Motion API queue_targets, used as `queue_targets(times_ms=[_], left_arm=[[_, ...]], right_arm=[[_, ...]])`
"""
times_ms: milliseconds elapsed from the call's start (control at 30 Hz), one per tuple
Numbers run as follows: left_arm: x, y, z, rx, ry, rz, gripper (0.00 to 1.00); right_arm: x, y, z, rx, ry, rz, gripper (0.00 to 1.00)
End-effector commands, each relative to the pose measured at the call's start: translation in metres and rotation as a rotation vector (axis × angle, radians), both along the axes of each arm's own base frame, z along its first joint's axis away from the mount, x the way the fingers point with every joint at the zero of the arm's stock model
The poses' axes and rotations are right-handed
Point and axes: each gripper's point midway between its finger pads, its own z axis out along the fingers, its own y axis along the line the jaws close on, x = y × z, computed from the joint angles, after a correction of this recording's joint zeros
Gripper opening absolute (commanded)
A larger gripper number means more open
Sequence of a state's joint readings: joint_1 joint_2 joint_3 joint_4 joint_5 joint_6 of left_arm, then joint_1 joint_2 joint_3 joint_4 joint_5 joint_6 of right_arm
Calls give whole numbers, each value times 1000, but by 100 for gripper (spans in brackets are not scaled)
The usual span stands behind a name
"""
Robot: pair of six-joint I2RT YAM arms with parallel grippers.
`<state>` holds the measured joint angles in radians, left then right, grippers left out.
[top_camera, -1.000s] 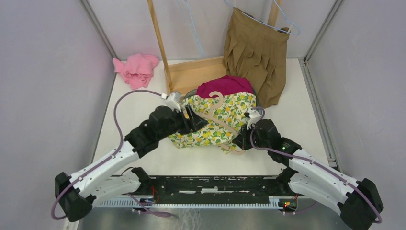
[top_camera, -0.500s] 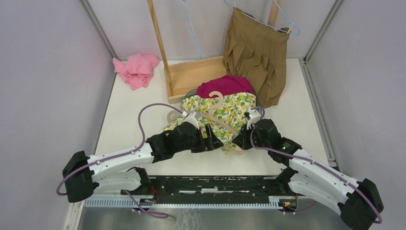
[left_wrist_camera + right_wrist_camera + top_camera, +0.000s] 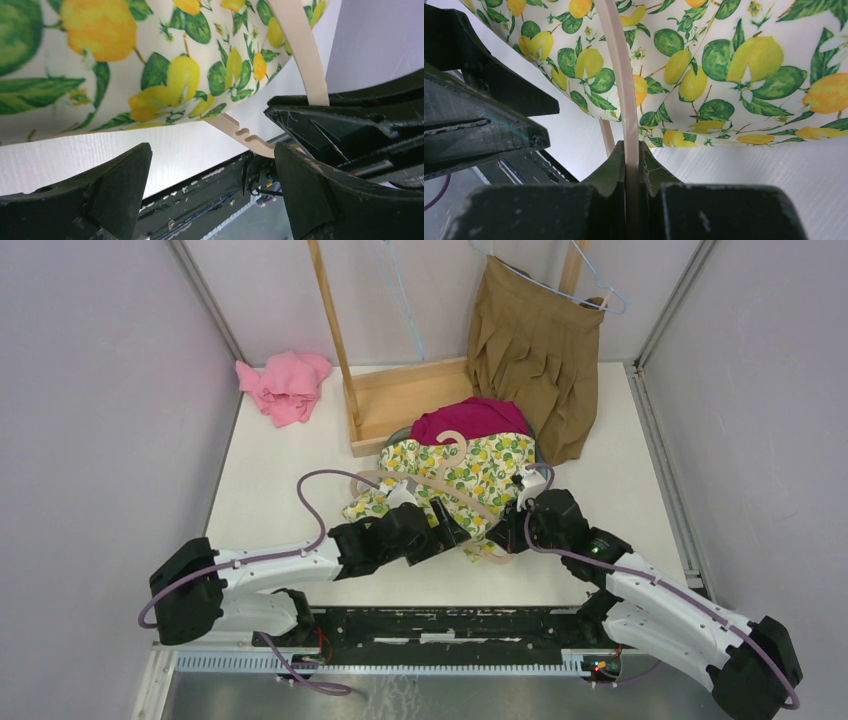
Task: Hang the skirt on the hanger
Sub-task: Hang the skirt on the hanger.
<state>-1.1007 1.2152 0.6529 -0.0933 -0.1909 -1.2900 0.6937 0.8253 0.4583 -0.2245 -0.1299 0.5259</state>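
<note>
Right end effector (image 3: 629,150) pinches the hanger (image 3: 616,60), likely to steady it; left end effector (image 3: 210,165), spread, stands at 6 o'clock of the skirt (image 3: 100,65).

left arm (image 3: 270,562): stretched low toward centre | left claw (image 3: 210,150): jaws spread wide, gripping nothing | right arm (image 3: 660,595): angled inward | right claw (image 3: 626,150): pinched tight on the hanger (image 3: 618,60)

my left jaws have swung off the top of the skirt (image 3: 480,465) down to its near hem and spread fully wide. the hanger (image 3: 239,133)'s notched end now shows between them, hem just above.
</note>
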Motion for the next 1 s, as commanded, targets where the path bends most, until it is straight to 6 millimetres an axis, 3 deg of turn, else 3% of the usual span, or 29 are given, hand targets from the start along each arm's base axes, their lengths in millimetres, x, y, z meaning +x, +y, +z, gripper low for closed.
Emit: queue_targets(times_ms=[0, 433, 967], left_arm=[[21, 1, 4, -44, -22, 137, 99], [32, 16, -7, -22, -22, 201, 99], [38, 19, -8, -22, -39, 208, 96]], right_arm=[[0, -15, -11, -69, 23, -47, 1], [-3, -10, -14, -43, 37, -33, 1], [-7, -16, -15, -55, 40, -43, 1]])
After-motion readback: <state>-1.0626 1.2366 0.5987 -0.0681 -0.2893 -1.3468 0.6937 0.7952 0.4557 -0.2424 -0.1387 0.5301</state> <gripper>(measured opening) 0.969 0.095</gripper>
